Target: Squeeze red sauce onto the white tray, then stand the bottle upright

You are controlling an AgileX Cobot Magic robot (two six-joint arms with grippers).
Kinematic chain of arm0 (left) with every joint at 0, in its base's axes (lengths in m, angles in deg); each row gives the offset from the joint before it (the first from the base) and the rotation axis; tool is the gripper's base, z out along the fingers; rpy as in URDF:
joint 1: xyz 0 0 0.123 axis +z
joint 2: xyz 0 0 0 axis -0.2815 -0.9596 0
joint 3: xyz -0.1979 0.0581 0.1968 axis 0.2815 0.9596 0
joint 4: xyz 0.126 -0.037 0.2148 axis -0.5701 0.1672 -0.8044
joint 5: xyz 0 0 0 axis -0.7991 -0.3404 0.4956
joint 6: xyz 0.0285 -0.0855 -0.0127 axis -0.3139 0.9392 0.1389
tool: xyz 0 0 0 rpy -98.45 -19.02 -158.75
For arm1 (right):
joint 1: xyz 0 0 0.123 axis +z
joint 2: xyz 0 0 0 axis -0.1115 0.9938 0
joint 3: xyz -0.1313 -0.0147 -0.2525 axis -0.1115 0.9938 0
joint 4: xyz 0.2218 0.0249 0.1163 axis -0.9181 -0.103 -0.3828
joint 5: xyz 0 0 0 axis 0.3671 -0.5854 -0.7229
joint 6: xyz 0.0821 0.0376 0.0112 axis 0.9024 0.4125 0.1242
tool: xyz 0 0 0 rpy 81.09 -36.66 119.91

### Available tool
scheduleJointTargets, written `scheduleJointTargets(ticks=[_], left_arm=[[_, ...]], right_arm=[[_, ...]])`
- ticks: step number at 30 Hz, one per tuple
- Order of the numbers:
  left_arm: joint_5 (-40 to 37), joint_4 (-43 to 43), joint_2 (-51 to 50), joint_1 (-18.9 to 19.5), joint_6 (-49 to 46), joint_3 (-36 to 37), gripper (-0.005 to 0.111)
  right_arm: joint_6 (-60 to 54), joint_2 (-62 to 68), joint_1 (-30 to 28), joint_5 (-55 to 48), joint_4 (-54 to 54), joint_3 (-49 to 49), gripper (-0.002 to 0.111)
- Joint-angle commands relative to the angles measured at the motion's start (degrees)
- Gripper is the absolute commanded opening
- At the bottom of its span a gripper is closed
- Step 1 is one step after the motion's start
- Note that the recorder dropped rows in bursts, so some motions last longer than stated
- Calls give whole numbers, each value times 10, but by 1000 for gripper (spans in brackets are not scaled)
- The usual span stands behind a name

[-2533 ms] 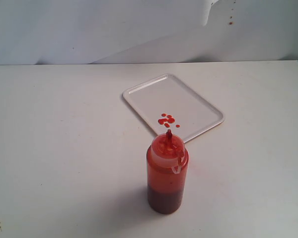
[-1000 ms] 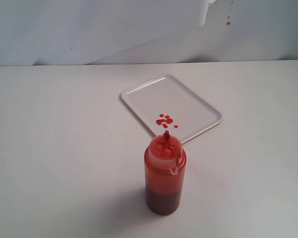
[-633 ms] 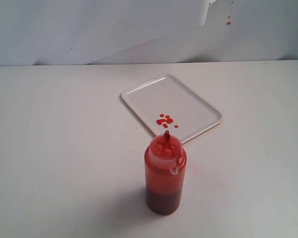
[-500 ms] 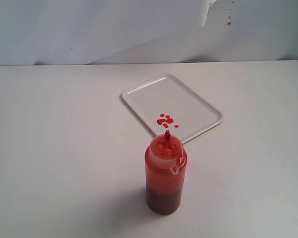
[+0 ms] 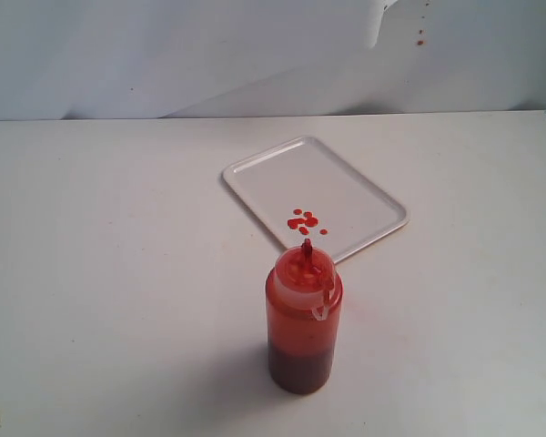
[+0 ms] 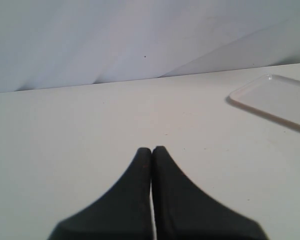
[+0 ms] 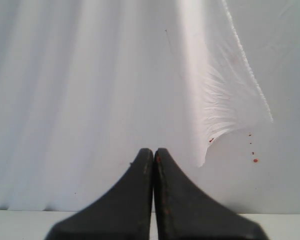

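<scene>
The white table point(image 5: 118, 273) met a wrinkled backdrop point(image 5: 164, 55). The tray point(image 5: 346, 187) lay mid-table. In front of it the bottle point(image 5: 303, 319) stood upright, ungripped, its nozzle covering the tray's near rim. The left gripper point(image 6: 152, 150) and right gripper point(image 7: 153, 151) were closed and empty. Sauce drops point(image 5: 302, 220) dotted the tray.

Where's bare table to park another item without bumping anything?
The table is bare left of the bottle and white tray, and right of both, in the exterior view. Crowded: the gap between bottle and tray's near rim, by the red sauce drops.
</scene>
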Motion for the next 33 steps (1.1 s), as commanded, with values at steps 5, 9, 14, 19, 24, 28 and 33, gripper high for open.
scheduleJointTargets(ticks=[5,9,14,19,24,28,33], left_arm=[[4,-1,2,1,-4,3,0],[4,-1,2,1,-4,3,0],[4,-1,2,1,-4,3,0],[4,-1,2,1,-4,3,0],[4,-1,2,1,-4,3,0],[5,-1,2,1,-4,3,0],[6,-1,2,1,-4,3,0]], right_arm=[[-2,-40,-39,-9,0,-2,0],[-2,-89,-89,-10,0,-2,0],[-2,-167,-177,-12,-1,-2,0],[-3,-253,-232,5,-1,-2,0],[-9,-309,-234,31,-1,-2,0],[-76,-323,-221,-70,17,2,0],[47,-323,-222,-320,264,41,0]])
